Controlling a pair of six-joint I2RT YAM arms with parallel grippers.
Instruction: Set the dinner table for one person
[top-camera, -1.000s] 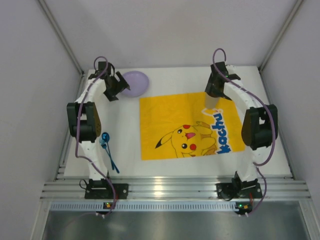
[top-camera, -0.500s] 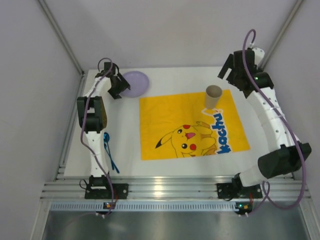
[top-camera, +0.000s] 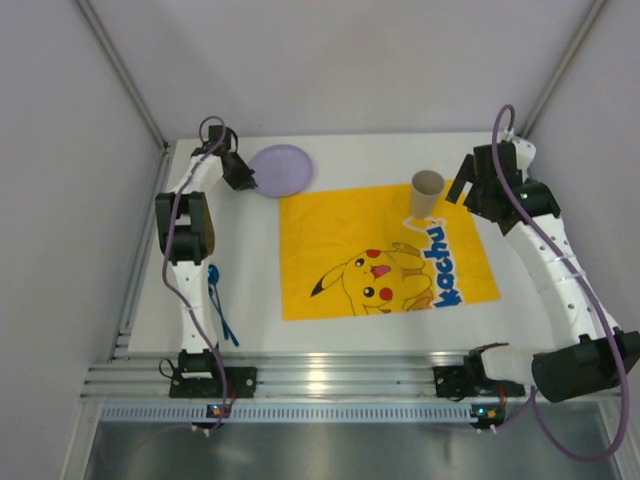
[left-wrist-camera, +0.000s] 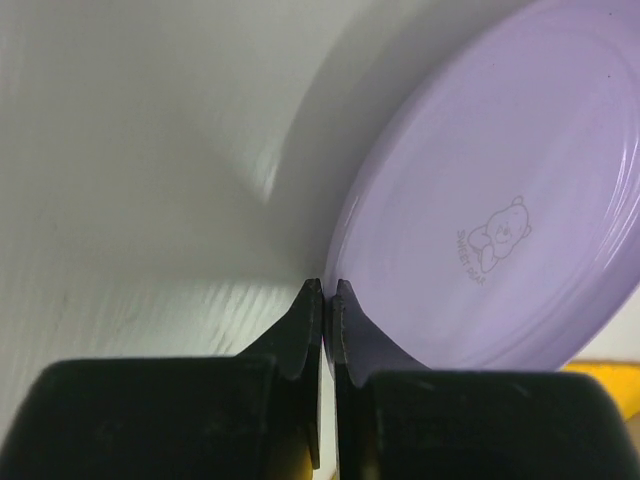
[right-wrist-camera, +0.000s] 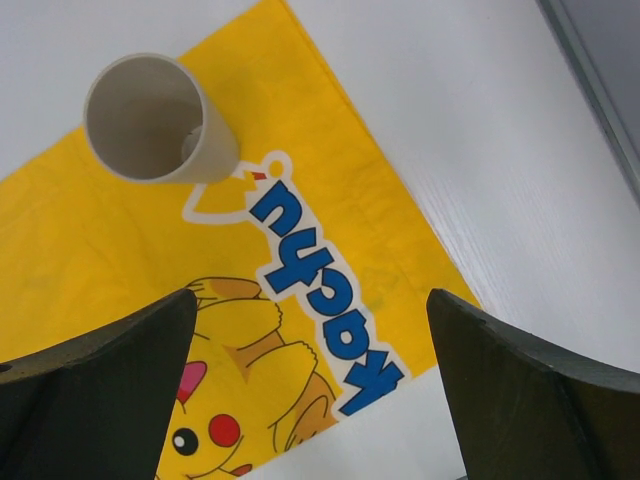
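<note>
While the left tool is pinching the purple plate by its left rim, the yellow mat is lying just lower right; the right tool is gaping open.

You've got a plain white table with a ribbed metal rail along the near edge. A yellow mat lies flat across the middle. A purple plate sits at the far left, just beside the mat's far-left corner, though it's hard to tell if it's fully flat. A blue utensil lies left of the mat, well apart from the plate.
</note>
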